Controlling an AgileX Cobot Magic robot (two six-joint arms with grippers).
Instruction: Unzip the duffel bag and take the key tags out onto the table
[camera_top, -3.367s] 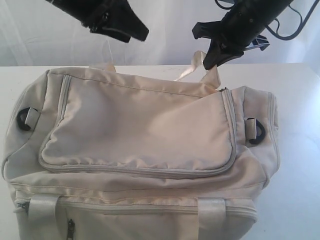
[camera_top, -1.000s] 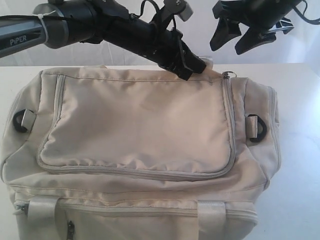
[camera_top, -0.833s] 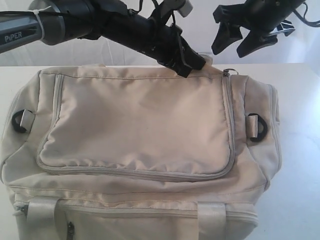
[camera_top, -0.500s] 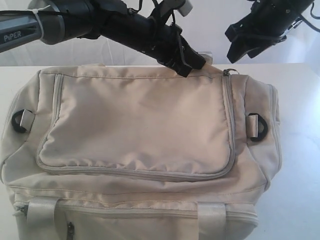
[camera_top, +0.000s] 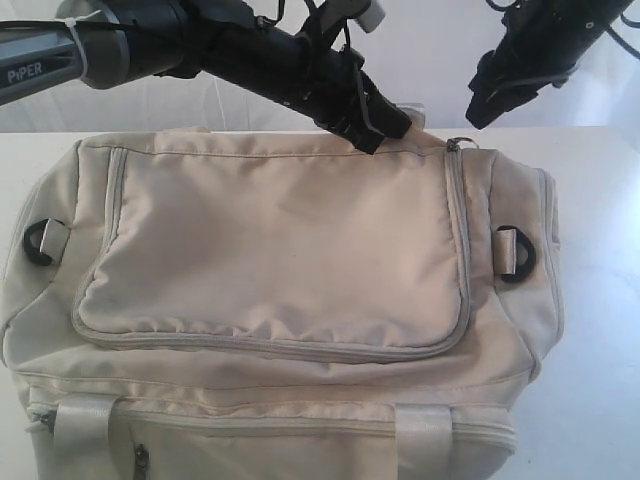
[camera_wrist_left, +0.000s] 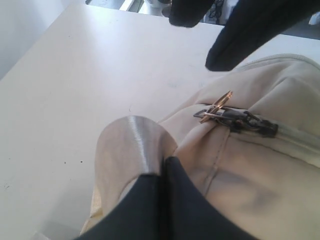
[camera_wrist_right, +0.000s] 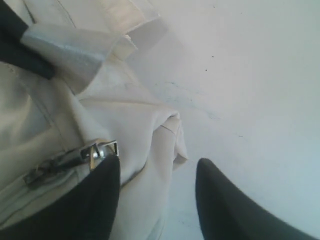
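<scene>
Currently, cream duffel bag (camera_top: 280, 250) zipped, pull (camera_top: 455, 146) at one o'clock; my left jaws pinch its strap (camera_wrist_left: 125, 150), right jaws parted.

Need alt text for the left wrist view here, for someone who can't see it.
The left gripper is shut on a pale webbing strap of the cream duffel bag, beside the zipper's metal pull. The right gripper hangs open close to that pull, with the white table beyond.
</scene>
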